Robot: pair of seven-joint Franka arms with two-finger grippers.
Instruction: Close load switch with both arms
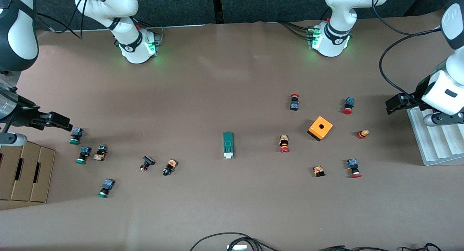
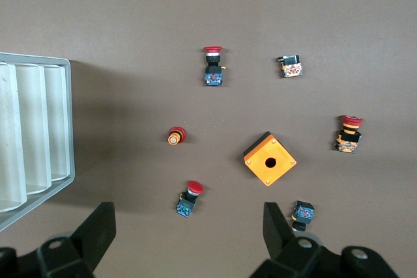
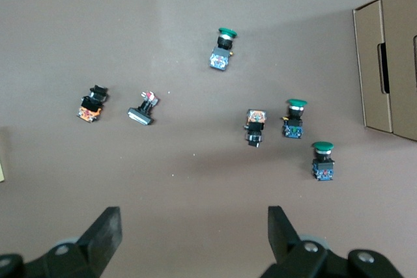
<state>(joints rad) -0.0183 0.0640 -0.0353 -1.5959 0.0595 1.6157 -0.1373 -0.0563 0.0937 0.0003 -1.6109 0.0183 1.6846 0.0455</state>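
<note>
The load switch (image 1: 228,145), a narrow dark-green block with a white end piece, lies flat in the middle of the table, its white end nearer the front camera. Only a bit of it shows at the left edge of the right wrist view, and none in the left wrist view. My left gripper (image 1: 398,103) is open and empty, up in the air at the left arm's end of the table, beside the grey tray; its fingers (image 2: 98,229) frame bare table. My right gripper (image 1: 58,121) is open and empty, up over the right arm's end, near the green-capped buttons; its fingers (image 3: 107,229) also frame bare table.
An orange cube box (image 1: 320,128) and several red-capped push buttons (image 1: 284,143) lie toward the left arm's end. Several green-capped buttons (image 1: 75,135) and small parts (image 1: 169,167) lie toward the right arm's end. A grey tray (image 1: 435,142) and a cardboard box (image 1: 25,173) sit at the table's ends.
</note>
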